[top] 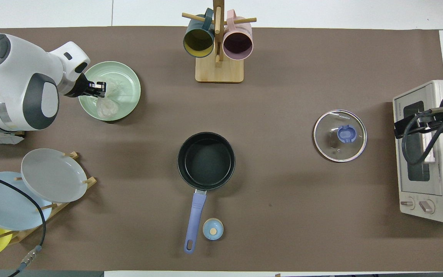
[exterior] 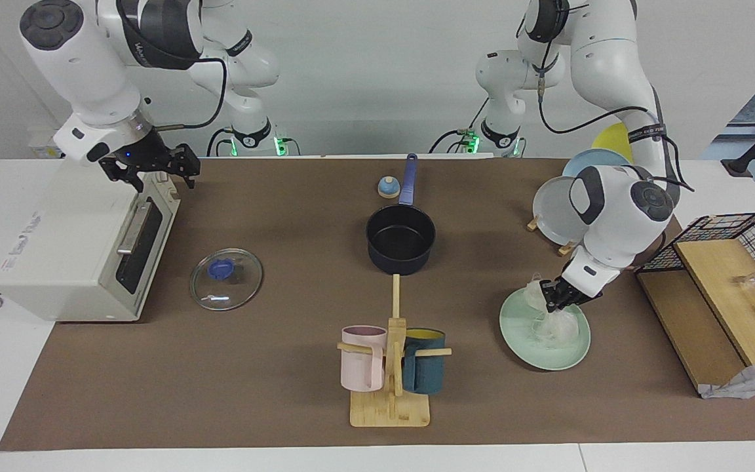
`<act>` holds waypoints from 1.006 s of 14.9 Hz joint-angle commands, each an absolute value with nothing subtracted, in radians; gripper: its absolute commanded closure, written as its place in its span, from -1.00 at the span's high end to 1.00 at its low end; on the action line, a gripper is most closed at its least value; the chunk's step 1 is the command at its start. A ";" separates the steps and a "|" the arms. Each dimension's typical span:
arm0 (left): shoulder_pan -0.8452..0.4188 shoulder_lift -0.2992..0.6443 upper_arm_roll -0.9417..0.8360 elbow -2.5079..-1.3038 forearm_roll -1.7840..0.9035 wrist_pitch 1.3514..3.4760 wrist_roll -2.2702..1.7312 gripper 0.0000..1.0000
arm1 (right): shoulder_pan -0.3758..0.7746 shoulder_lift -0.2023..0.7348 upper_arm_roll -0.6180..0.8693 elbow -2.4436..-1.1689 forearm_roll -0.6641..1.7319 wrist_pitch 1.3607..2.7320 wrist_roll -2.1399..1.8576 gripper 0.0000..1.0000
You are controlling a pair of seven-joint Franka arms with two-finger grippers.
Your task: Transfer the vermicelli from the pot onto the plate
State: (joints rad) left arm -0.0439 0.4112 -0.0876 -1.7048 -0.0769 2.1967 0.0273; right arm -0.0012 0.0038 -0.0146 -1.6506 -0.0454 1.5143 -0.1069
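Note:
The dark navy pot (exterior: 401, 237) (top: 206, 161) stands mid-table, its blue handle pointing toward the robots; its black inside shows nothing in it. The mint green plate (exterior: 527, 341) (top: 127, 79) lies toward the left arm's end of the table. The whitish vermicelli (exterior: 560, 325) (top: 108, 104) lies in two nests on the plate. My left gripper (exterior: 558, 296) (top: 99, 89) is low over the plate, right at the vermicelli; some strands rise beside it. My right gripper (exterior: 153, 168) (top: 417, 124) waits open and empty above the toaster oven.
A glass lid with a blue knob (exterior: 226, 278) (top: 340, 135) lies beside the white toaster oven (exterior: 76, 249). A mug rack (exterior: 390, 367) stands farther from the robots than the pot. A plate rack (top: 48, 181), a small blue dish (top: 213, 229) and a wire basket (exterior: 731, 242) are also here.

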 commanded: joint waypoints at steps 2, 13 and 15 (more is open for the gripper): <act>-0.038 0.402 -0.089 -1.715 -0.052 2.214 0.032 1.00 | -0.015 0.005 -0.009 -1.632 -0.040 1.494 -0.098 1.00; -0.043 0.083 -0.078 -1.611 -0.005 1.722 -0.153 1.00 | -0.017 -0.011 -0.009 -1.634 -0.038 1.497 -0.095 1.00; -0.046 0.005 -0.081 -1.614 -0.003 1.622 -0.156 1.00 | -0.017 -0.014 -0.009 -1.634 -0.038 1.499 -0.092 1.00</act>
